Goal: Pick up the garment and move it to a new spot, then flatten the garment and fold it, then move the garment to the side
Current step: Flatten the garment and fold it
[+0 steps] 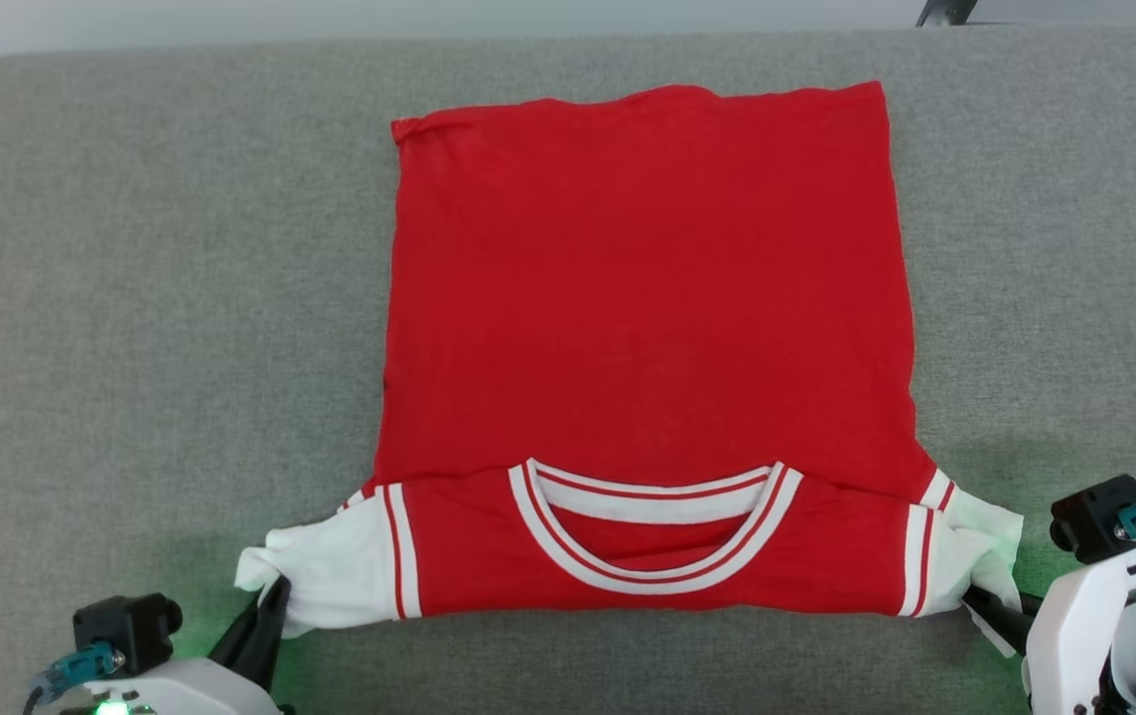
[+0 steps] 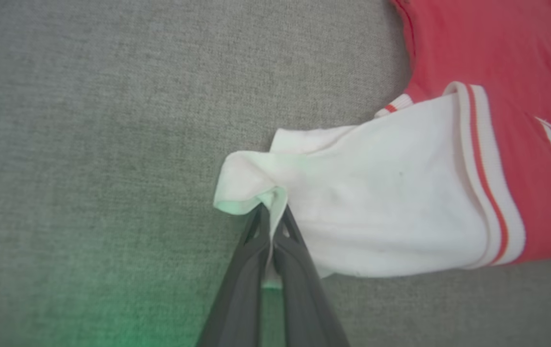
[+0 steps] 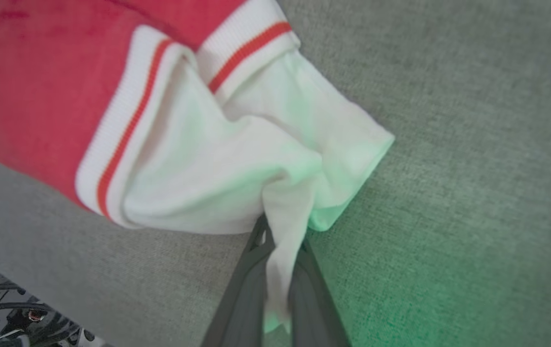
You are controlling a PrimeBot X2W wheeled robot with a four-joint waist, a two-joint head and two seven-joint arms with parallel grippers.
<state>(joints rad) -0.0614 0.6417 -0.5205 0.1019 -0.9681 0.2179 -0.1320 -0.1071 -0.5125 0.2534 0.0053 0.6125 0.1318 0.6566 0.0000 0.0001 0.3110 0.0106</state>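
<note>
Head view gives us the garment [image 1: 647,298] spread flat in the middle of the grey bench [image 1: 131,298], hem at the far side. Its shoulder band is turned over along the near edge so the striped collar [image 1: 652,526] faces up. Our left pincer [image 1: 273,601] is clamped on the tip of the left sleeve [image 1: 330,571], and our right pincer [image 1: 980,601] on the right sleeve [image 1: 975,541]. Both wrist views show white cloth nipped between closed fingers [image 2: 244,279]. We judge this two-corner hold is meant to draw the near fold line taut and level, so the band can travel evenly through the fold. The garment lies directly on the bench, inside nothing.
</note>
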